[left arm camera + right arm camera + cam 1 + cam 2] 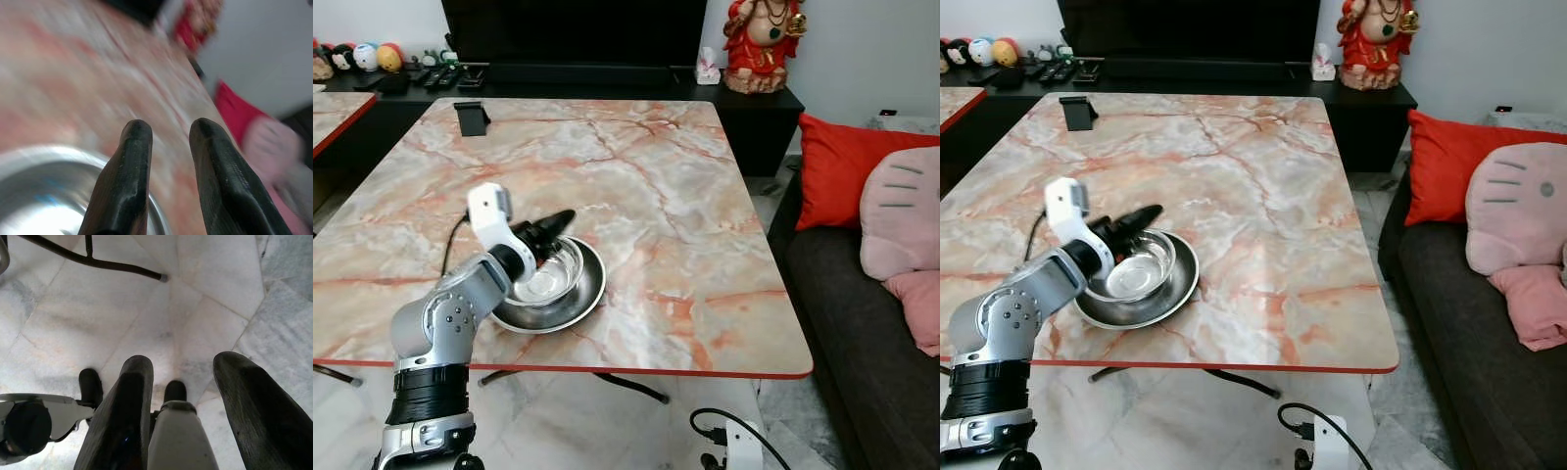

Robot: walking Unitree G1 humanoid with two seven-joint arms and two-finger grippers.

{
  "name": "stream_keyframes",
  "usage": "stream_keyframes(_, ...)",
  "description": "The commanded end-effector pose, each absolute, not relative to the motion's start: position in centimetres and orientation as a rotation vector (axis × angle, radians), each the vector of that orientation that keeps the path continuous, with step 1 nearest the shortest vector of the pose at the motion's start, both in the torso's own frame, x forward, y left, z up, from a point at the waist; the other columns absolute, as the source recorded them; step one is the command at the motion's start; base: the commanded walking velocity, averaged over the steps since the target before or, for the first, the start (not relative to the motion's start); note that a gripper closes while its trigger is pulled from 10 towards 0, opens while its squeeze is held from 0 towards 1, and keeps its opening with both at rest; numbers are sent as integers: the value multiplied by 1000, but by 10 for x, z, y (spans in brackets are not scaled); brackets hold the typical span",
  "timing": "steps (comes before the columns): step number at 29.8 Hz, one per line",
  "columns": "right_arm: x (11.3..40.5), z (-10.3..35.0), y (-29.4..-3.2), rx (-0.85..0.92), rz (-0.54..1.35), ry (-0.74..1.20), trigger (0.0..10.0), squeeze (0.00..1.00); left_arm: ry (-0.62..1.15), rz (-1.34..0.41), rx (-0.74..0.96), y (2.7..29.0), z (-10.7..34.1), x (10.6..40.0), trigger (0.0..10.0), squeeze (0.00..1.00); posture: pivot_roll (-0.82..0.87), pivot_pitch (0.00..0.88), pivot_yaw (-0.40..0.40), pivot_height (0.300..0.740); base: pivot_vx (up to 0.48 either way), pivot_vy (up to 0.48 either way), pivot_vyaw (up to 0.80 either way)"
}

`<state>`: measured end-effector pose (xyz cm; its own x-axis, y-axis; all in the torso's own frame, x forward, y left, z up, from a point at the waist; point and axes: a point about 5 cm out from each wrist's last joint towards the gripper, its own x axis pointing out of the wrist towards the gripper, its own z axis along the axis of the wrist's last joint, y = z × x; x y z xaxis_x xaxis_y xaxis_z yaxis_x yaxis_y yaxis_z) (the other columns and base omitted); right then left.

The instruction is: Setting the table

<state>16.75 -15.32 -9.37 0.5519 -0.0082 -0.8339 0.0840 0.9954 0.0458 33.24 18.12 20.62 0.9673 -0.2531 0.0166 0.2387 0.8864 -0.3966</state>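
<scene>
A steel bowl [548,277] sits inside a shallow steel plate [578,304] near the front left of the marble table [646,166]. My left gripper [563,220] reaches over the bowl's far rim, fingers pointing toward the table's middle. In the blurred left wrist view the two black fingers [132,166] stand apart with nothing between them, just above the bowl's rim [39,196]. My right gripper [183,364] hangs open beside me over the tiled floor.
A black stand [471,117] sits at the table's far left. A dark sofa with a red cushion [842,166] and a pink cushion [906,211] runs along the right. A red statue [762,39] stands on the cabinet behind. A cable [724,426] hangs from my right gripper's camera above the floor.
</scene>
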Motion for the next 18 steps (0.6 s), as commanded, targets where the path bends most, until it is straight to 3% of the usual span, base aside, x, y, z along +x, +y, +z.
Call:
stream_keyframes(1,165,-95,-153,80,-61,999,10000,0,-84,-180,-286,192,226,332,10000,0,75,0,-19,740,0,0,0)
stream_keyframes(3,165,-95,-152,79,-61,998,10000,0,-146,-113,-206,199,232,332,10000,0,75,0,-19,740,0,0,0)
stream_keyframes(4,165,-95,-153,82,-66,992,10000,0,-206,18,-134,214,239,330,10000,0,75,0,-18,740,0,0,0)
stream_keyframes(5,165,-95,-153,82,-66,992,10000,0,-206,18,-134,214,239,330,10000,0,75,0,-18,740,0,0,0)
stream_keyframes(7,167,-94,-155,79,-70,986,10000,0,-279,191,11,237,245,323,10000,0,78,0,-19,740,0,0,0)
stream_keyframes(13,172,-92,-158,80,-78,972,10000,0,-288,271,173,253,234,317,10000,0,81,0,-15,740,0,0,0)
stream_keyframes(18,178,-89,-159,87,-91,947,10000,0,-288,230,196,246,208,313,10000,0,76,0,-13,740,0,0,0)
